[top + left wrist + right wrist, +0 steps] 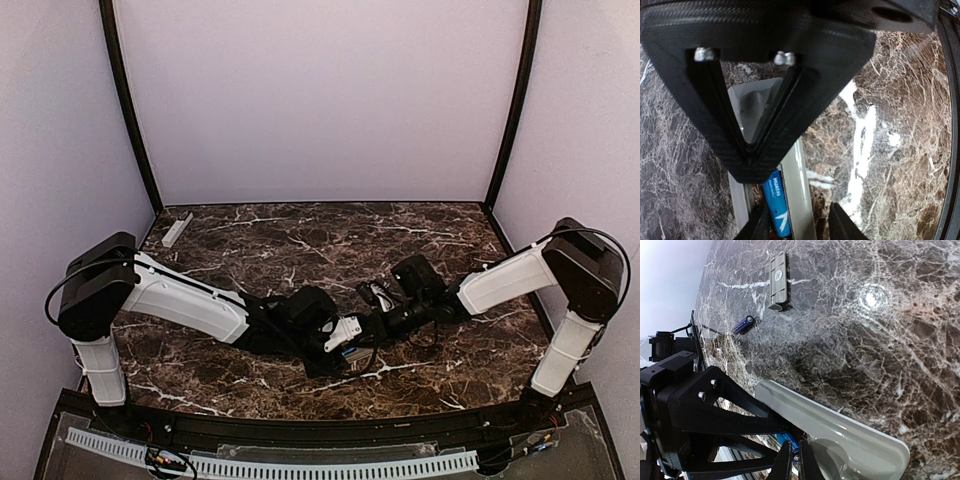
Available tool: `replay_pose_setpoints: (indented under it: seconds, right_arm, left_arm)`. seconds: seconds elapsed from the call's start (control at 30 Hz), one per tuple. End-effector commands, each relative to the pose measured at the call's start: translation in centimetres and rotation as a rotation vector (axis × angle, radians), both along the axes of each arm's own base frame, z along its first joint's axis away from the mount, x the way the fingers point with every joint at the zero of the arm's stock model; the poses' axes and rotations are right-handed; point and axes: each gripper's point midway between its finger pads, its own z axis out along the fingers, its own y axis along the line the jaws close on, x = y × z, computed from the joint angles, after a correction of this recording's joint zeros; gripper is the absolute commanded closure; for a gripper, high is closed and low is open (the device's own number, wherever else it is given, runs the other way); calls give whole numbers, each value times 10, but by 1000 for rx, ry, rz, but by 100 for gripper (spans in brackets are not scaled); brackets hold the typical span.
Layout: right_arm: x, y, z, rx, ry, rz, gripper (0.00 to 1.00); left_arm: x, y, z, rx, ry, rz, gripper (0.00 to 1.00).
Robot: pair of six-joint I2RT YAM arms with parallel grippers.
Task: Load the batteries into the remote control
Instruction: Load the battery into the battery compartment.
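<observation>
The remote control point(850, 440), pale and oblong, is held tilted above the table with its open battery bay up. My left gripper point(800, 226) is shut on it, one finger on each side; in the top view the left gripper point(335, 340) is at the table's centre front. One blue battery point(776, 202) lies in the bay. My right gripper point(795, 461) is shut, its tips against that battery's point(786, 439) end. In the left wrist view the right gripper's black fingers point(752, 160) reach down over the remote point(799, 190). A second blue battery point(743, 325) lies loose on the marble.
A narrow pale grey bar point(777, 280) lies flat beyond the loose battery, near the back left corner point(177, 228). The table is dark veined marble point(300, 240) with walls on three sides. Both arms meet at centre front.
</observation>
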Motion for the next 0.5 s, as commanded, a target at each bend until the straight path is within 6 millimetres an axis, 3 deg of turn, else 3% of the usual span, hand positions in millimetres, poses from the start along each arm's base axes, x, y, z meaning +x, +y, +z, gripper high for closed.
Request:
replay_pose_setpoints:
  seconds: [0.0,0.23,0.47]
  right_arm:
    - [-9,6,-12,-32,15,34,96]
    - [-15,2,-27,-73,24,48,98]
    - [-21,-3,-29,-91,5,50,97]
  left_arm:
    - [-6,9,-15,58,30,9,58]
    - [-5,8,-17,58,32,11,58]
    - [-5,9,-17,59,31,18,56]
